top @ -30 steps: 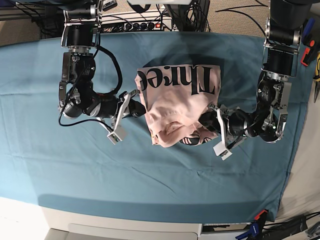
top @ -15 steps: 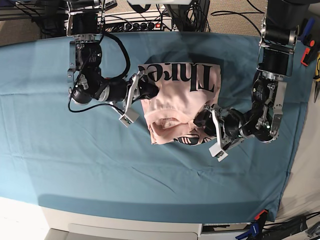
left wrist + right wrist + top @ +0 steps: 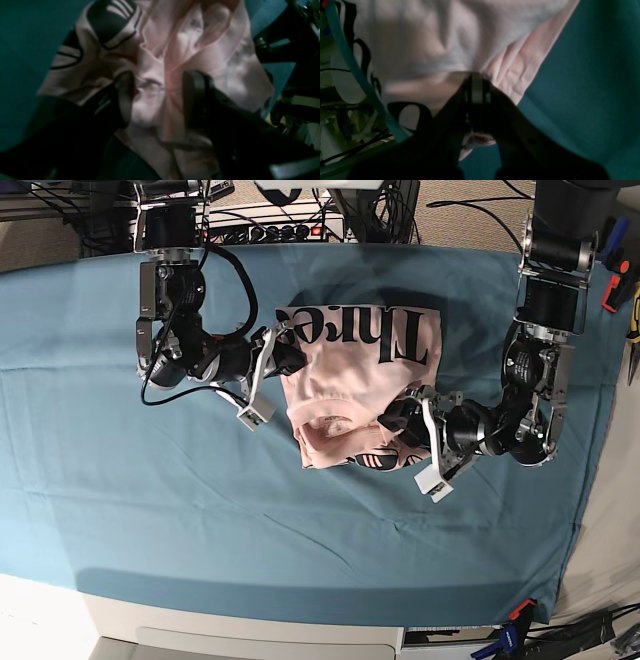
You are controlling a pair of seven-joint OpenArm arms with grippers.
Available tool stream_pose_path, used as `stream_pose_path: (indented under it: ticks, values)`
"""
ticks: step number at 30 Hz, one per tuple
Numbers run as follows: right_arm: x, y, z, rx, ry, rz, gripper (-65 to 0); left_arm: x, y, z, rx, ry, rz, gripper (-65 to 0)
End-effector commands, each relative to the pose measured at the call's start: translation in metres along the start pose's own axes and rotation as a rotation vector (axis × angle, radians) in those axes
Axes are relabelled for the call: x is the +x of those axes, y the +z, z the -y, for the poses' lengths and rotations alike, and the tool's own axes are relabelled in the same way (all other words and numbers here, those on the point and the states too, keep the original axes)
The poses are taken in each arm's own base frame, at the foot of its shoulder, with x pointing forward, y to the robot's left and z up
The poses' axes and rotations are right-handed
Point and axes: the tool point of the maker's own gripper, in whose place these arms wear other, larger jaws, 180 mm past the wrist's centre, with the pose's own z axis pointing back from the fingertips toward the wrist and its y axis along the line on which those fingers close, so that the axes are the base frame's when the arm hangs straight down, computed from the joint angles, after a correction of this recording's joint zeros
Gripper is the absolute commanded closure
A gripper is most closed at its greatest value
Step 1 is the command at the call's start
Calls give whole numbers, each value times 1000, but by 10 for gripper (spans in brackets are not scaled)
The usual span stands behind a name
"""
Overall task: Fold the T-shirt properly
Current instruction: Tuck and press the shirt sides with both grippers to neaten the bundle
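The pale pink T-shirt (image 3: 350,370) lies bunched in the middle of the teal table cloth (image 3: 150,510), with black lettering showing along its far edge and at its near corner. My right gripper (image 3: 290,358) is at the shirt's left edge. In the right wrist view this gripper (image 3: 475,100) is shut on the T-shirt (image 3: 420,50), and a bit of pink cloth shows under the fingers. My left gripper (image 3: 400,420) is at the shirt's near right corner. In the left wrist view it (image 3: 160,97) stands open, straddling rumpled folds of the T-shirt (image 3: 200,50).
Cables and electronics (image 3: 290,225) line the table's far edge. Hand tools (image 3: 632,320) hang off the right side. A clamp (image 3: 515,615) grips the cloth at the front right corner. The teal cloth (image 3: 595,75) spreads wide in front of the shirt.
My left gripper has opened and nudged left into the shirt's near corner. My right gripper, still shut, has moved toward the far side along the shirt's left edge.
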Motion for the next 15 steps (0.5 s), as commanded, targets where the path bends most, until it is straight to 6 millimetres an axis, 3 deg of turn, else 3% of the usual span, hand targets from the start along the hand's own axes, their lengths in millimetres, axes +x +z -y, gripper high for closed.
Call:
stream_pose_path:
  ticks: [1, 15]
  values:
    - [15, 5, -1, 2, 22, 47, 0, 20, 9, 0, -2, -32, 48, -324]
    - [15, 5, -1, 3, 22, 47, 0, 1, -8, 0, 38, -31, 7, -324]
